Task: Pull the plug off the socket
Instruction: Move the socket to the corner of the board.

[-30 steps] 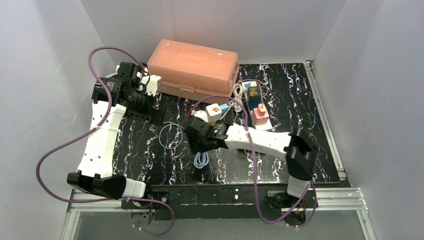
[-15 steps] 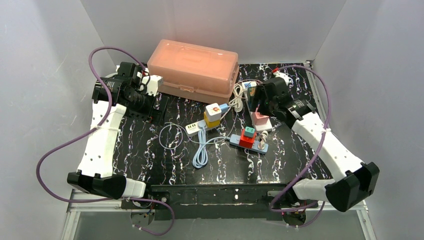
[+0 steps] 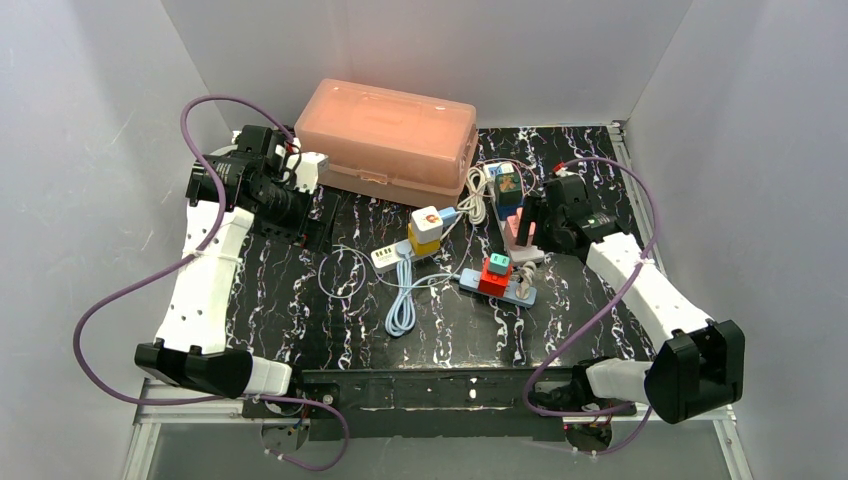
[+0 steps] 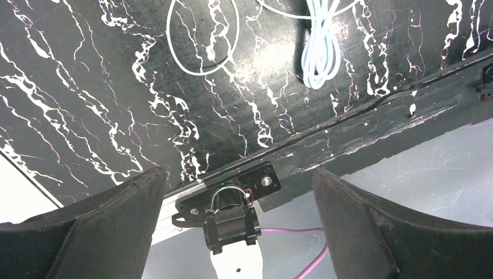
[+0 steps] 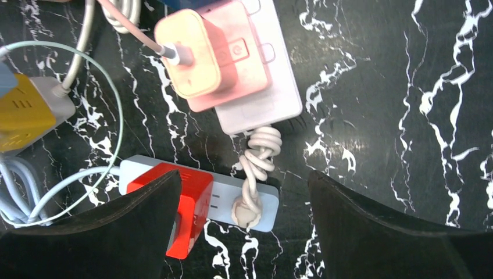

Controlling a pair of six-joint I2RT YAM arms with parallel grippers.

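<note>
Drawn back slightly, the right claw (image 5: 243,174) hangs spread wide above the pink plug (image 5: 195,55), seemingly still seated in its socket (image 5: 267,99), while the left claw (image 4: 238,174) stands released.

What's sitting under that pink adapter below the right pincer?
A pale power strip lies under it. The pink adapter covers the socket it sits on, so its prongs cannot be seen.

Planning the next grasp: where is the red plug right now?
Top view, right of centre: the red plug stands on the grey power strip, just below-left of the pink plug.
</note>
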